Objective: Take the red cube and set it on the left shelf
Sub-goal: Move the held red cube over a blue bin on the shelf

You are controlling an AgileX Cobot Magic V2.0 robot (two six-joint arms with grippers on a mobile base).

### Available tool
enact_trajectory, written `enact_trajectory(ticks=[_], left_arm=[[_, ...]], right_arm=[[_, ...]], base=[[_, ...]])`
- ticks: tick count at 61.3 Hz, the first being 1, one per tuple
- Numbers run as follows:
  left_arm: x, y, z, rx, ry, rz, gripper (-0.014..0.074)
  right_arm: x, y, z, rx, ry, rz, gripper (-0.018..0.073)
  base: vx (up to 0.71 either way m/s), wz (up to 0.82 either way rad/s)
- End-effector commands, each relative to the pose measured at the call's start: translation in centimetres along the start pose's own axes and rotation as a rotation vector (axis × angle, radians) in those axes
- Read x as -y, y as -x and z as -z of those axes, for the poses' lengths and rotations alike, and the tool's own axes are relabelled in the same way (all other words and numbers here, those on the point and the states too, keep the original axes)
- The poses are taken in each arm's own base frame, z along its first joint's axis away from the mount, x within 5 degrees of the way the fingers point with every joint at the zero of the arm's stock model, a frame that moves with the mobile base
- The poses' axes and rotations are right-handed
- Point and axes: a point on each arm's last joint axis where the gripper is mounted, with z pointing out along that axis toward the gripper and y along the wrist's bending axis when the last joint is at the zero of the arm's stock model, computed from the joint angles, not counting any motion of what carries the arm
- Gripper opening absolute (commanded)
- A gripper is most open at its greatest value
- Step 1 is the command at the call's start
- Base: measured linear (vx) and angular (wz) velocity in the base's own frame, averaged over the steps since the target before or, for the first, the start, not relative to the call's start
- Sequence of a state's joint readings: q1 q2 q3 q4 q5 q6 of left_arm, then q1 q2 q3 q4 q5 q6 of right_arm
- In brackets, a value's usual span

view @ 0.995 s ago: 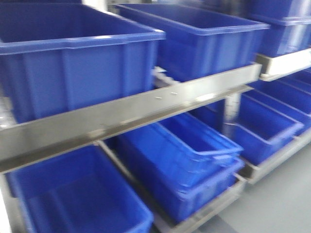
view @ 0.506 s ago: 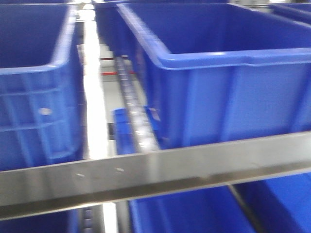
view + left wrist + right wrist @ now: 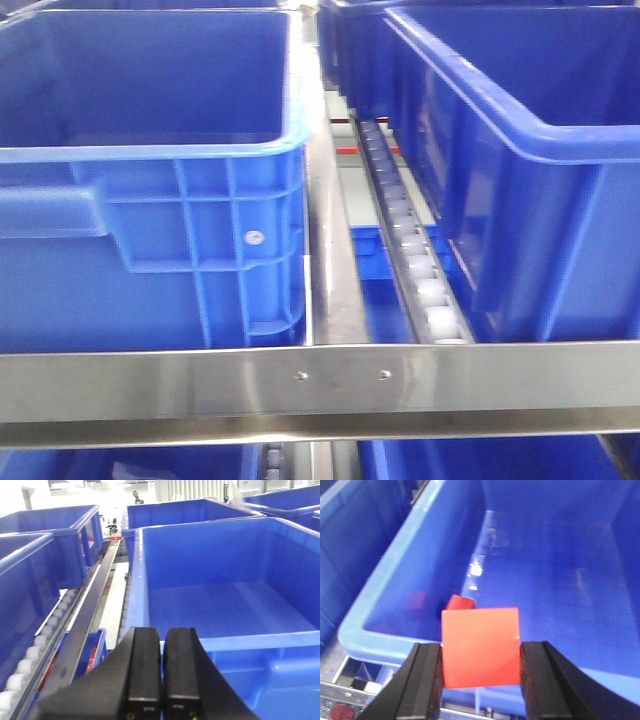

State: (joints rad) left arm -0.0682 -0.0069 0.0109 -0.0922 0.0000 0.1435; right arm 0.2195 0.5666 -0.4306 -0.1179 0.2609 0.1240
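Observation:
My right gripper (image 3: pixel 481 667) is shut on the red cube (image 3: pixel 480 647) and holds it over the near rim of a large blue bin (image 3: pixel 375 615) on the left shelf. A second small red cube (image 3: pixel 459 602) lies on that bin's floor. My left gripper (image 3: pixel 161 665) is shut and empty, in front of another blue bin (image 3: pixel 225 642). The front-facing view shows the shelf's steel front rail (image 3: pixel 320 385), a white roller track (image 3: pixel 415 270) and two blue bins (image 3: pixel 150 150) side by side; no gripper shows there.
More blue bins (image 3: pixel 45 535) stand behind and on the tiers below (image 3: pixel 470 465). A roller track (image 3: pixel 30 655) runs along the left of the left wrist view. A steel rail (image 3: pixel 350 680) lies under the right bin's rim.
The front-facing view has swung left along the shelf and now faces the gap between two bins squarely. The rail sits level across the bottom.

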Motion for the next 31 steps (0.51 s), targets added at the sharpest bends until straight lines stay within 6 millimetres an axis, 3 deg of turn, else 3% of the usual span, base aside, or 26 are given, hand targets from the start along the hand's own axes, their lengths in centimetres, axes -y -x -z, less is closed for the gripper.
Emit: enact_trajectory(ticks=[1,31], left_arm=[[-0.05,-0.05,-0.09,0.053,0.006,0.005,0.0106],[-0.05,-0.05,-0.09,0.053,0.006,0.005,0.0106]], right_arm=[[-0.10,1.82,0.36,0.123,0.011,0.008,0.0065],[-0.10,1.82,0.36,0.123,0.011,0.008,0.0065]], base=[[-0.04,0.26],[0.00,-0.02]])
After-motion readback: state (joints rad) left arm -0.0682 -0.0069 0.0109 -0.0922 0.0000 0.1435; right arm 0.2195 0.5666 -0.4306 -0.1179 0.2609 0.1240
